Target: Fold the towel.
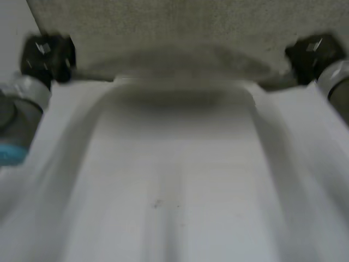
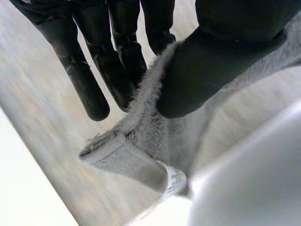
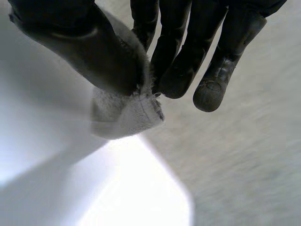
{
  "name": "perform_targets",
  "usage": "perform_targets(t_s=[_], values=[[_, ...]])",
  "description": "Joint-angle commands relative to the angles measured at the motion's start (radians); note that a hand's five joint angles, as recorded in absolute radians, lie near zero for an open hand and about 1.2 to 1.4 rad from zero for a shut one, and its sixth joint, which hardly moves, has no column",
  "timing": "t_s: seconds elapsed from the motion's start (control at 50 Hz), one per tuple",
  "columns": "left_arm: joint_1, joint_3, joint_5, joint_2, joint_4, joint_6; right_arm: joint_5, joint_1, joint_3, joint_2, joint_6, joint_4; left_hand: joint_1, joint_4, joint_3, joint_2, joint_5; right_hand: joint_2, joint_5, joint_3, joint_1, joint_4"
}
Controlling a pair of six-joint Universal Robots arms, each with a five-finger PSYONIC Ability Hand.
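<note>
1. I see my left hand pinching a hemmed corner of the grey towel between thumb and fingers.
2. My right hand grips another corner the same way, thumb against fingers.
3. In the head view, the towel spans between both hands over the far part of the white table.

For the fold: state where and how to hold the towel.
Grip the towel by its two corners, one from each outer side. The left robot hand and right robot hand pinch them there, thumb against fingers, and the cloth spreads wide between them.
</note>
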Motion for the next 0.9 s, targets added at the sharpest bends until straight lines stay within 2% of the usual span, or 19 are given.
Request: perform_targets(t_s=[0.02,0.1,0.2,0.34,0.36,0.38,0.4,0.44,0.48,0.6,0.66,0.7,0.72,0.74,0.76,0.78,0.8,0.9], values=[[0.003,-0.226,0.057,-0.099,0.158,0.021,-0.009,0.001,0.263,0.064,-0.038,-0.107,0.198,0.179,0.179,0.179,0.193,0.060,0.042,0.046,0.060,0.060],[0.004,-0.304,0.065,-0.166,0.218,0.099,-0.007,0.003,0.389,0.103,-0.092,-0.168,0.198,0.179,0.179,0.179,0.193,0.060,0.042,0.046,0.060,0.060],[0.004,-0.329,0.065,-0.195,0.223,0.200,-0.007,-0.002,0.449,0.090,-0.121,-0.220,0.198,0.179,0.179,0.179,0.193,0.060,0.042,0.046,0.060,0.060],[0.004,-0.329,0.063,-0.203,0.234,0.244,-0.012,-0.029,0.463,0.023,-0.107,-0.236,0.198,0.179,0.179,0.179,0.193,0.060,0.042,0.046,0.060,0.060],[0.004,-0.327,0.063,-0.206,0.234,0.247,-0.014,-0.048,0.466,0.011,-0.104,-0.238,-0.031,-0.051,-0.050,-0.051,-0.037,0.060,0.042,0.046,0.060,0.060],[0.004,-0.327,0.063,-0.206,0.234,0.247,-0.014,-0.048,0.466,0.011,-0.104,-0.238,-0.033,-0.053,-0.053,-0.053,-0.039,0.060,0.042,0.046,0.060,0.060],[0.007,-0.324,0.062,-0.208,0.232,0.248,-0.012,-0.055,0.468,0.003,-0.101,-0.238,-0.173,-0.192,-0.192,-0.192,-0.178,0.060,0.042,0.046,0.060,0.060],[0.012,-0.321,0.062,-0.209,0.232,0.248,-0.012,-0.062,0.468,-0.003,-0.096,-0.238,-0.244,-0.264,-0.264,-0.264,-0.250,0.060,0.042,0.046,0.060,0.060],[0.018,-0.321,0.062,-0.211,0.232,0.250,-0.012,-0.066,0.468,-0.005,-0.089,-0.238,-0.443,-0.463,-0.463,-0.463,-0.449,0.060,0.042,0.046,0.060,0.060],[0.021,-0.327,0.062,-0.212,0.232,0.250,-0.014,-0.069,0.474,-0.005,-0.087,-0.238,-0.476,-0.496,-0.496,-0.496,-0.482,0.060,0.042,0.046,0.060,0.060],[0.024,-0.332,0.063,-0.211,0.226,0.250,-0.014,-0.068,0.481,-0.003,-0.089,-0.241,-0.459,-0.479,-0.478,-0.479,-0.465,0.060,0.042,0.046,0.060,0.060],[0.026,-0.336,0.066,-0.203,0.220,0.250,-0.012,-0.063,0.484,-0.003,-0.089,-0.239,-0.301,-0.321,-0.321,-0.321,-0.307,0.060,0.042,0.046,0.060,0.060],[0.026,-0.336,0.066,-0.203,0.220,0.250,-0.012,-0.063,0.484,-0.003,-0.089,-0.239,-0.300,-0.320,-0.320,-0.320,-0.306,0.060,0.042,0.046,0.060,0.060],[0.026,-0.341,0.068,-0.196,0.219,0.250,-0.012,-0.060,0.486,-0.005,-0.089,-0.239,-0.123,-0.143,-0.142,-0.143,-0.129,0.060,0.042,0.046,0.060,0.060],[0.026,-0.341,0.068,-0.196,0.219,0.250,-0.012,-0.060,0.486,-0.005,-0.089,-0.239,-0.121,-0.141,-0.141,-0.141,-0.127,0.060,0.042,0.046,0.060,0.060],[0.026,-0.352,0.068,-0.188,0.217,0.250,-0.012,-0.060,0.488,-0.005,-0.087,-0.239,0.094,0.074,0.074,0.074,0.088,0.060,0.042,0.046,0.060,0.060],[0.026,-0.362,0.068,-0.174,0.217,0.250,-0.012,-0.060,0.489,-0.006,-0.089,-0.239,0.197,0.178,0.178,0.178,0.192,0.060,0.042,0.046,0.060,0.060],[0.029,-0.390,0.066,-0.131,0.214,0.251,-0.011,-0.060,0.491,-0.018,-0.090,-0.238,0.198,0.179,0.179,0.179,0.193,0.060,0.042,0.046,0.060,0.060]])
